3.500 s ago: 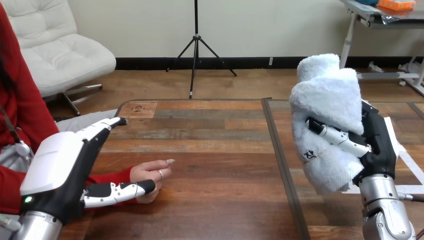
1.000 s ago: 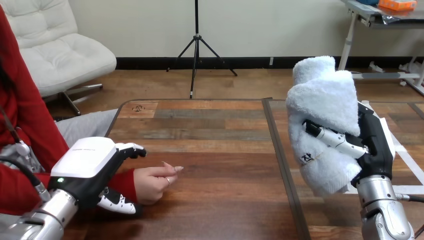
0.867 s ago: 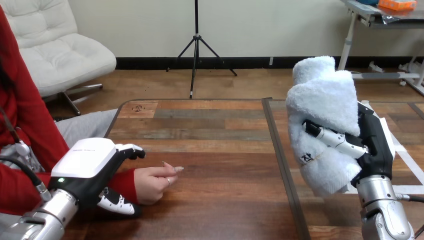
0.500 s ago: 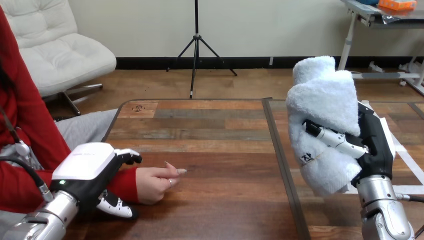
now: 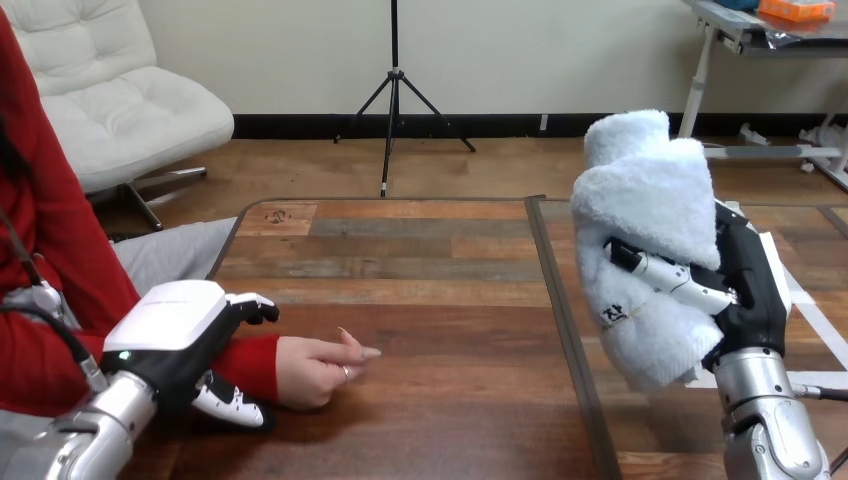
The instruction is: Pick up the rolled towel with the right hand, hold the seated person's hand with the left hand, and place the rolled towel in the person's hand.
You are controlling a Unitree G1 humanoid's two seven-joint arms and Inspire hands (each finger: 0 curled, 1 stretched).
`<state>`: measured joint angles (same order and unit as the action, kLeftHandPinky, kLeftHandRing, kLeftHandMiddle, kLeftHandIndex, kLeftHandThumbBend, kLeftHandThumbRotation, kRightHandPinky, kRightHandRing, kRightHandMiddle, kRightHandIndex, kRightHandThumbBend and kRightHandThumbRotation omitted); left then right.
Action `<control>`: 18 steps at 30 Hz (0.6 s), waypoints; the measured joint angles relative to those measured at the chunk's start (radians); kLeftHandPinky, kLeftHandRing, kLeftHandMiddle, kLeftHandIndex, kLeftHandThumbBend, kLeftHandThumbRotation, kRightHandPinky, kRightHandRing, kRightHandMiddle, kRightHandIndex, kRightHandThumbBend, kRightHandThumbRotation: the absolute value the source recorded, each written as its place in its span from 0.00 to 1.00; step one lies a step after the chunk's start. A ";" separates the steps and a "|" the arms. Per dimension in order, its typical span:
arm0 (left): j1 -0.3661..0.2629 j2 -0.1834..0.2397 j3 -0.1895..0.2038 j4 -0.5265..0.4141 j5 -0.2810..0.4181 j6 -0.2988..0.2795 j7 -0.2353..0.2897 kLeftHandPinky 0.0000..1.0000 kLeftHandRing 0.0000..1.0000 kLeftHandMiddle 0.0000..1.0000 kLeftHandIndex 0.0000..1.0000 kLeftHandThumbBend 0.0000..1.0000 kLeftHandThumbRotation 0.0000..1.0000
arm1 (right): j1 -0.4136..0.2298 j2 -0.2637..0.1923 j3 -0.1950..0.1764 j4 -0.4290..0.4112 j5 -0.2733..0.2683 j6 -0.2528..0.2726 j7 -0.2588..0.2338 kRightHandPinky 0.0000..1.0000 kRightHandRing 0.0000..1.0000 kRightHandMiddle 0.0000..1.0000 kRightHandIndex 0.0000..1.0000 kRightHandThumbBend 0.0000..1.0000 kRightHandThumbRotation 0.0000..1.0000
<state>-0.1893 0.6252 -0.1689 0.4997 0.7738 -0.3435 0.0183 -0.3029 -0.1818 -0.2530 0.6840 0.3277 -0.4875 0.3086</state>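
Observation:
A white rolled towel (image 5: 645, 200) stands upright in my right hand (image 5: 748, 292), whose fingers and thumb curl round its lower half, above the table's right part. At the lower left my left hand (image 5: 165, 325) sits on the person's red-sleeved wrist (image 5: 252, 362). Its fingers curl over the top and its thumb lies under the sleeve. The person's hand (image 5: 315, 370) rests on the wooden table (image 5: 430, 270), loosely closed, fingers pointing right. The towel is well to the right of that hand and apart from it.
A dark seam (image 5: 560, 320) runs front to back between two tabletops, just left of my right arm. White tape strips (image 5: 805, 305) lie on the right tabletop. The person sits at the left edge.
My left hand has come down from upright, still open, onto the person's wrist. The person's hand has slid slightly to the right. My right hand and the towel have stayed still.

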 measured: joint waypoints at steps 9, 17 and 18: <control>-0.030 0.000 -0.012 0.023 -0.025 0.014 -0.040 0.68 0.77 0.78 0.76 0.98 0.19 | 0.000 0.000 -0.001 -0.009 0.003 0.000 0.002 0.26 0.31 0.37 0.41 0.86 0.00; -0.039 0.000 -0.017 0.026 -0.036 0.017 -0.055 0.63 0.73 0.74 0.72 0.97 0.16 | 0.000 0.000 -0.001 -0.009 0.005 0.000 0.005 0.26 0.31 0.37 0.41 0.86 0.00; -0.040 0.000 -0.018 0.027 -0.038 0.017 -0.055 0.63 0.73 0.74 0.72 0.97 0.16 | 0.000 0.000 -0.001 -0.009 0.005 0.000 0.005 0.26 0.31 0.37 0.41 0.86 0.00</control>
<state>-0.2296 0.6255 -0.1870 0.5268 0.7356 -0.3266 -0.0366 -0.3029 -0.1818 -0.2540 0.6750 0.3330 -0.4876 0.3132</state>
